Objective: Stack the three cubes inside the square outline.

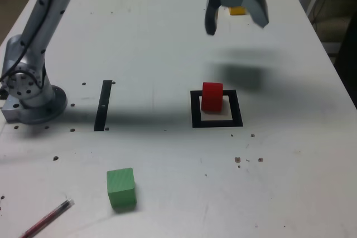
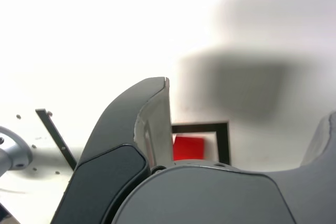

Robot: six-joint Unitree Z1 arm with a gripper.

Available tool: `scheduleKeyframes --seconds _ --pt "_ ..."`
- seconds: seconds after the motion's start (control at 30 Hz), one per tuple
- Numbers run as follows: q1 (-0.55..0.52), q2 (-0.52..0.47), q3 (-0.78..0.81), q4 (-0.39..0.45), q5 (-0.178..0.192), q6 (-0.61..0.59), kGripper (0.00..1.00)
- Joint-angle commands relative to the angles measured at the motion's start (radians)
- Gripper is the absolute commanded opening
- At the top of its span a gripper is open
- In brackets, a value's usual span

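Spread wide and empty, the claw [image 1: 236, 16] is seen raised over the far part of the bench [image 1: 167, 54], its two dark fingers splayed apart with nothing between them. Just behind it in the exterior view, the yellow cube [image 1: 238, 10] is glimpsed on the bench surface, largely hidden by the claw.

Nearer the camera, the red cube [image 1: 212, 96] is found upright inside the square outline [image 1: 217, 122], set toward the outline's far edge and the exterior view's left, so that a pale strip of the centre is left bare in front of it. Its sides appear roughly parallel to the outline's; no long axis is shown by so even a block. In the wrist view the red cube [image 2: 188, 148] and the square outline [image 2: 224, 140] are seen beyond one claw finger [image 2: 152, 124].

The green cube [image 1: 121, 188] is seen well apart, near the front edge, turned slightly askew. A thin black strip [image 1: 104, 105] lies between the outline and the arm's base [image 1: 30, 96]. A red pen [image 1: 47, 219] is seen at the front corner on the exterior view's left.

Bare bench surface is left all round the outline.
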Motion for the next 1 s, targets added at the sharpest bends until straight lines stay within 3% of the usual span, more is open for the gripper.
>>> scheduleKeyframes --seconds 0.0,0.2,0.6,0.97 --pt "0.024 0.018 -0.183 0.016 -0.010 0.014 1.00" --pt "0.120 0.062 -0.270 0.029 -0.032 0.054 0.99" --pt "0.241 0.128 -0.355 0.033 0.043 0.109 0.99" --pt "0.316 0.336 -0.620 0.042 0.049 0.163 0.98"
